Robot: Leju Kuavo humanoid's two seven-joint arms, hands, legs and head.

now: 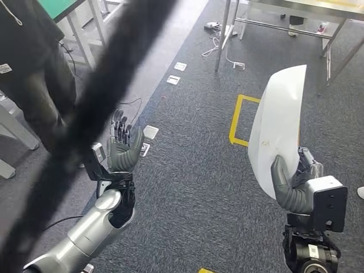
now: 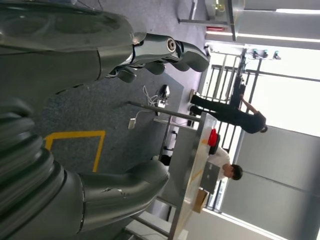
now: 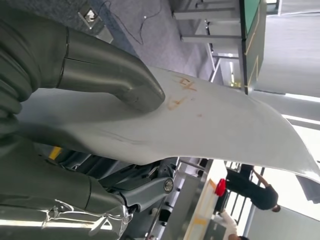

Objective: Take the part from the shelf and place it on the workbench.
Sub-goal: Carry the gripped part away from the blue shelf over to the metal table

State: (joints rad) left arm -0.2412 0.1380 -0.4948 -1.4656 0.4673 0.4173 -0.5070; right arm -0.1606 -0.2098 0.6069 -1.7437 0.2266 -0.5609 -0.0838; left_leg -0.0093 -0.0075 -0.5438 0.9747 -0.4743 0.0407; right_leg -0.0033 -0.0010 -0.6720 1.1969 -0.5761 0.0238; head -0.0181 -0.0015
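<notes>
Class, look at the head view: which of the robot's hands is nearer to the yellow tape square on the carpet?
Right. The right hand, gripping the white part, sits just beside the yellow tape square. The left hand, holding nothing, is farther off across the carpet.

Part held at the right, free hand at the left

The part (image 1: 278,128) is held upright in the right hand (image 1: 296,185), above the floor (image 1: 193,187). The left hand (image 1: 122,149) is raised well apart at the left; a workbench (image 1: 300,8) is set behind the part.
</notes>
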